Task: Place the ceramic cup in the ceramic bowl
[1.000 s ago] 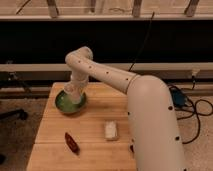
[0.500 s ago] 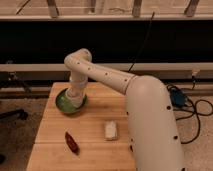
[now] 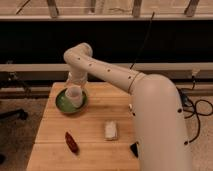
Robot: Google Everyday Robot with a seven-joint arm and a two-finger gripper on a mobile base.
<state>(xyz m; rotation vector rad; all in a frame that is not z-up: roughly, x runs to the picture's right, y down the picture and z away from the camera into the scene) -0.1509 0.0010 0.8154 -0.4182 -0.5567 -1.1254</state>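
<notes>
The green ceramic bowl (image 3: pixel 64 103) sits on the far left part of the wooden table (image 3: pixel 95 142). The pale ceramic cup (image 3: pixel 74 96) stands upright inside the bowl's outline, over its right half. It rests in the bowl. My gripper (image 3: pixel 75 84) is directly above the cup, at its top, at the end of the white arm (image 3: pixel 105 70) that reaches in from the right. The gripper is open and does not hold the cup.
A flat white rectangular block (image 3: pixel 111 130) lies right of the table's middle. A dark red pepper-like object (image 3: pixel 71 142) lies near the front left. A small black object (image 3: pixel 134 149) sits by the arm's base. Rails and a dark wall run behind the table.
The gripper has opened wider and risen slightly over the bowl. The bowl, block and red object have not moved.
</notes>
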